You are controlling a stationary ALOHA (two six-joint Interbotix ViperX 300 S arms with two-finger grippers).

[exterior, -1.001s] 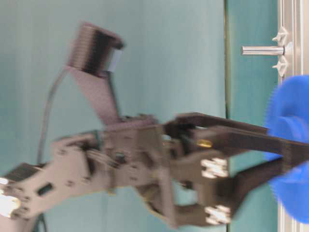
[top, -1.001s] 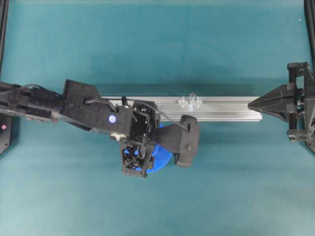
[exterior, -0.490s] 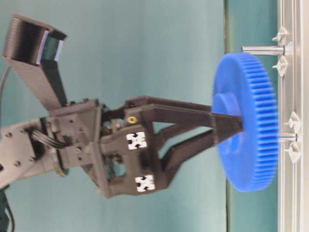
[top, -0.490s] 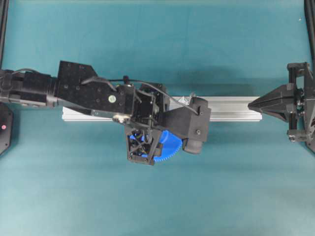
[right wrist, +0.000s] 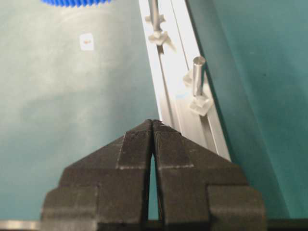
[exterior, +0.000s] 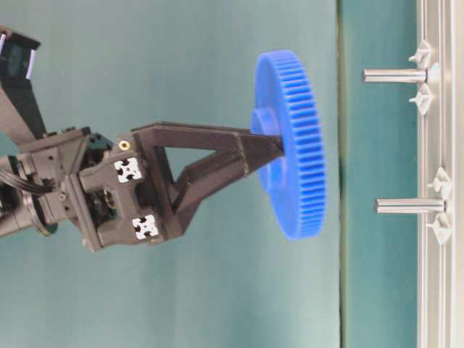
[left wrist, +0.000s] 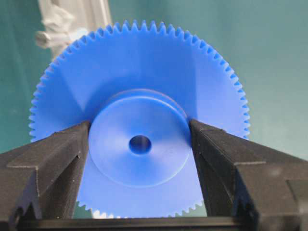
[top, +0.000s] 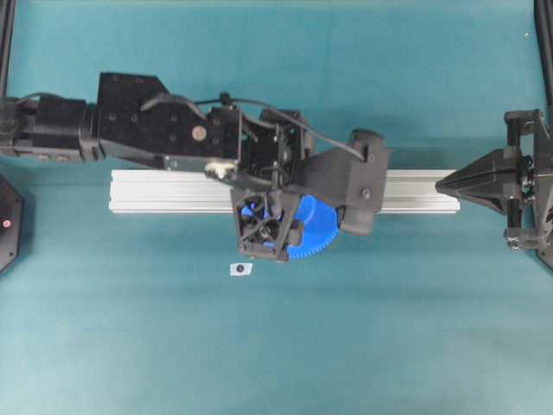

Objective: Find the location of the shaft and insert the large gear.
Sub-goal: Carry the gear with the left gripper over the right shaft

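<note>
The large gear (exterior: 290, 145) is bright blue, and my left gripper (exterior: 267, 145) is shut on its raised hub (left wrist: 139, 144), one finger on each side. It hangs in the air with its flat face toward the aluminium rail (exterior: 435, 290), well clear of it. The shaft (exterior: 395, 75) is the pin that stands out from the rail beside the gear's upper rim. A second pin (exterior: 409, 206) stands level with its lower rim. The arm hides both pins in the overhead view. My right gripper (right wrist: 152, 121) is shut and empty at the rail's right end, with the shaft (right wrist: 198, 77) just ahead of it.
The rail (top: 164, 190) lies left to right across the teal table. A small white tag (top: 242, 269) lies on the table in front of the rail. The second pin (right wrist: 154, 14) stands farther along the rail from the right gripper. Black frame posts stand at the table's side edges.
The left arm has carried the gear right and toward the back, over the rail. At table level the gear has pulled away from the rail and shifted from the second pin toward the shaft. The tag now shows.
</note>
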